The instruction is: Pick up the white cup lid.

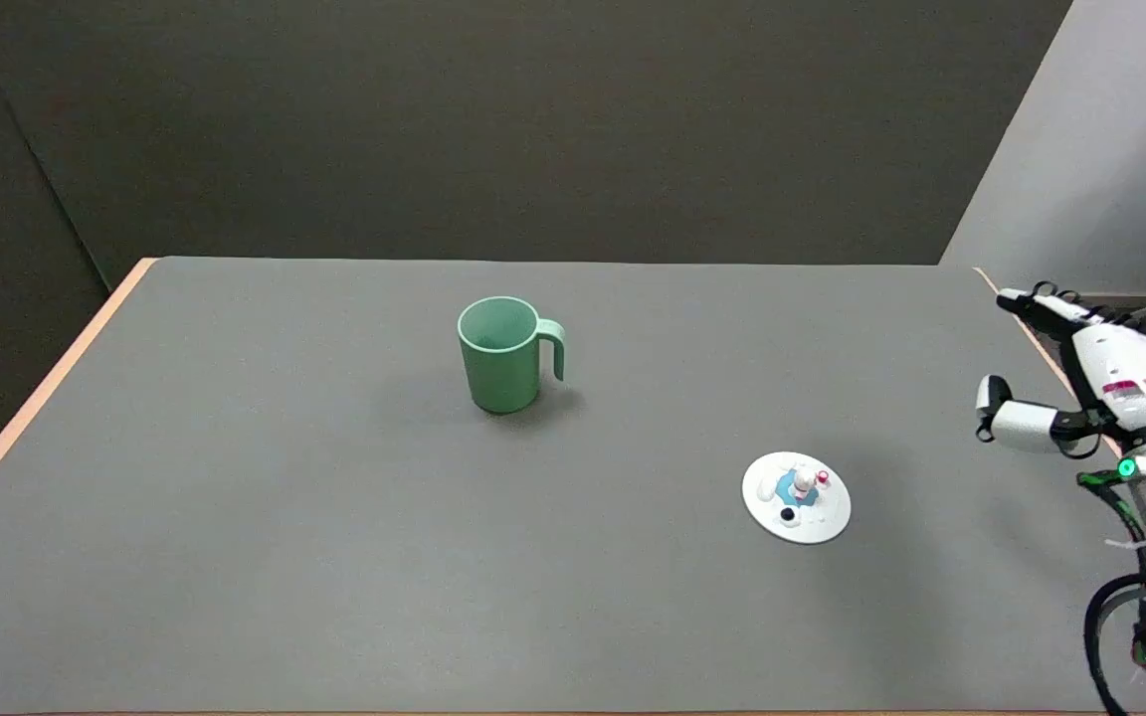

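The white cup lid [796, 497] lay flat on the worktop [334, 557], right of the green mug [505, 354]. The right hand [1080, 383] hovered beside it, fingers [993, 394] spread and empty: approach stage, needing a descent over the lid.

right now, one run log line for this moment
phase: approach | right hand: open, off right of white cup lid | lid: flat on table | green mug: upright

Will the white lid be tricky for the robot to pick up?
Probably a bit. The white lid lies flat on the table, so fingers may slide off its thin rim. The little figure on top could offer a grip. It looks stiff and light.
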Motion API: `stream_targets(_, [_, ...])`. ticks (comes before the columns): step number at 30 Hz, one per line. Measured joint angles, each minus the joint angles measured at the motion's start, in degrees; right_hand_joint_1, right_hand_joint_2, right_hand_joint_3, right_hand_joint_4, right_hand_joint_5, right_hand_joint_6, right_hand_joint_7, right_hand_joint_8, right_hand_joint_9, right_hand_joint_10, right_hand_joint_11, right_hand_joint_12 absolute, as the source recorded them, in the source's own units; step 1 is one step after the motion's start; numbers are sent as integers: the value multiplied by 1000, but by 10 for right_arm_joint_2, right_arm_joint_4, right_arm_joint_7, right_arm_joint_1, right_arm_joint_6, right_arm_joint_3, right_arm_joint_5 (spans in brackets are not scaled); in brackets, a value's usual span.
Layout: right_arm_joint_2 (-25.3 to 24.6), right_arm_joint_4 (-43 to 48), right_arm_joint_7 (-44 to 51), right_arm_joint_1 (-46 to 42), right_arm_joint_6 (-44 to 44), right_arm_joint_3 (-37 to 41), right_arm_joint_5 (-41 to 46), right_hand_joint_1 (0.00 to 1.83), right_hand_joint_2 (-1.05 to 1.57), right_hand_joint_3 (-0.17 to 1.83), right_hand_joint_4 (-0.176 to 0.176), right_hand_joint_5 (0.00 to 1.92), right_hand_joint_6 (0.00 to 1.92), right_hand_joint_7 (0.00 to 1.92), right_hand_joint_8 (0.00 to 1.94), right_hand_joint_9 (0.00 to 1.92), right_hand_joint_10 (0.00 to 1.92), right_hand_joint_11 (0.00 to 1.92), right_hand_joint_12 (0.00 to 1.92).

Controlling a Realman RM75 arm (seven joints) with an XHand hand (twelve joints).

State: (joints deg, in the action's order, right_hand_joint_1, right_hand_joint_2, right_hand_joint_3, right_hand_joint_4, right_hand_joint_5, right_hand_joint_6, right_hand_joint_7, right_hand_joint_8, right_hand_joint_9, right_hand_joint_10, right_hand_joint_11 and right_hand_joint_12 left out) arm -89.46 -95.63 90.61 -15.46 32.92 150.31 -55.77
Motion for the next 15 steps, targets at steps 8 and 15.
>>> stream_targets(8, [-62,-43,-10,-10,15,-5,-14,960,789,1007,10,601,174,657,164,625,186,368,526])
stream_targets(15, [-102,-64,-2,-14,37,-27,-19,965,830,927,7,654,170,674,169,612,272,282,649])
